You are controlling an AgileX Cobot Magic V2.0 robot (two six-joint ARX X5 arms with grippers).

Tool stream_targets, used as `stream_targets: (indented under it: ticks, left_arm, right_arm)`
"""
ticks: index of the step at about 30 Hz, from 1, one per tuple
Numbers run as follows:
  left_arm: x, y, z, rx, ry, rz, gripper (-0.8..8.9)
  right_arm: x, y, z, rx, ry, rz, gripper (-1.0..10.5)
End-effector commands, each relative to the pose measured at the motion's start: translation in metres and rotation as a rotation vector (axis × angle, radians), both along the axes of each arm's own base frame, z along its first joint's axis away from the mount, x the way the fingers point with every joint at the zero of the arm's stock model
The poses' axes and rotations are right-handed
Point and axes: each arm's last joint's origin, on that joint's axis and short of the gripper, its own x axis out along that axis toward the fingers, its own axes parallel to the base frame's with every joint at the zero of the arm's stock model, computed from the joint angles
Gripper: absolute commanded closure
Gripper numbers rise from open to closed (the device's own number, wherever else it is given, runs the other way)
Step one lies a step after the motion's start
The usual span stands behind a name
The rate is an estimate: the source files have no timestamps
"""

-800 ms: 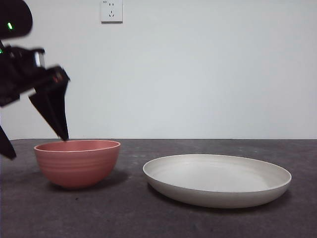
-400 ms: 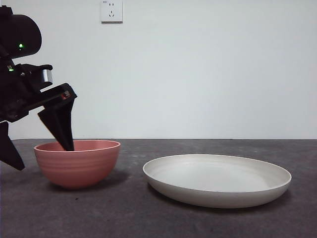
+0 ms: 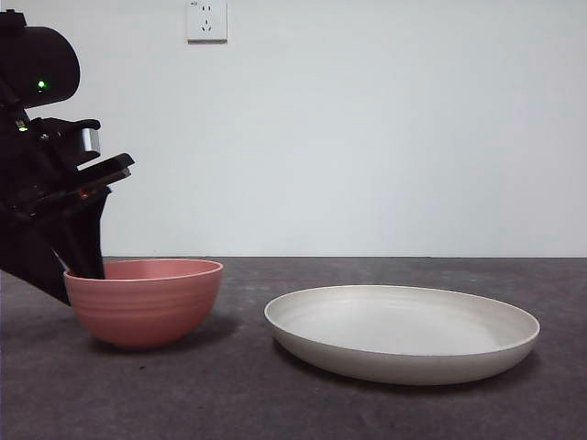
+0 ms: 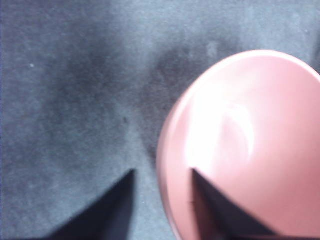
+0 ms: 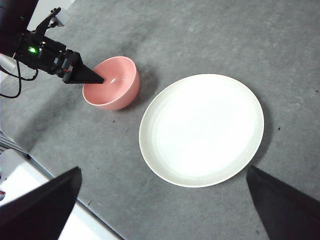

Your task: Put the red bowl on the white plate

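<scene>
Straddling the near wall of the red bowl (image 3: 144, 301), the left gripper (image 4: 161, 176) has one jaw inside the bowl and one outside, parted and not yet clamped. The bowl stands on the dark table (image 3: 275, 403), beside the white plate (image 3: 402, 332) and apart from it. The right gripper (image 5: 165, 200) hangs high off to the side of the plate, jaws spread wide.
</scene>
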Motion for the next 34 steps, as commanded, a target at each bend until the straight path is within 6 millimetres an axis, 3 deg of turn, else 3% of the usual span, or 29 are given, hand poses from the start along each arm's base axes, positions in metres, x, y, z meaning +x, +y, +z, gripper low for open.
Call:
stream_targets:
  ticks: [1, 8, 14, 19, 26, 34]
  left_arm:
    - [0.004, -0.003, 0.002, 0.003, -0.01, -0.007, 7.94]
    - [0.006, -0.005, 0.009, 0.006, -0.011, -0.003, 7.99]
    - [0.012, -0.017, 0.043, 0.117, 0.002, 0.007, 7.99]
    - [0.025, -0.039, 0.072, 0.162, 0.041, -0.057, 7.99]
    - [0.048, -0.093, 0.085, 0.166, 0.037, -0.174, 7.99]
    - [0.054, -0.169, 0.061, 0.18, 0.045, -0.335, 7.99]
  right_arm:
    - [0.0, 0.0, 0.006, 0.003, -0.028, 0.006, 4.0]
    - [0.0, 0.0, 0.006, 0.004, -0.027, 0.006, 4.0]
    - [0.0, 0.0, 0.006, 0.004, -0.027, 0.007, 4.0]
    - [0.0, 0.0, 0.006, 0.004, -0.028, 0.006, 4.0]
    - [0.0, 0.0, 0.006, 0.004, -0.028, 0.007, 4.0]
    - [0.0, 0.0, 0.006, 0.004, -0.029, 0.007, 4.0]
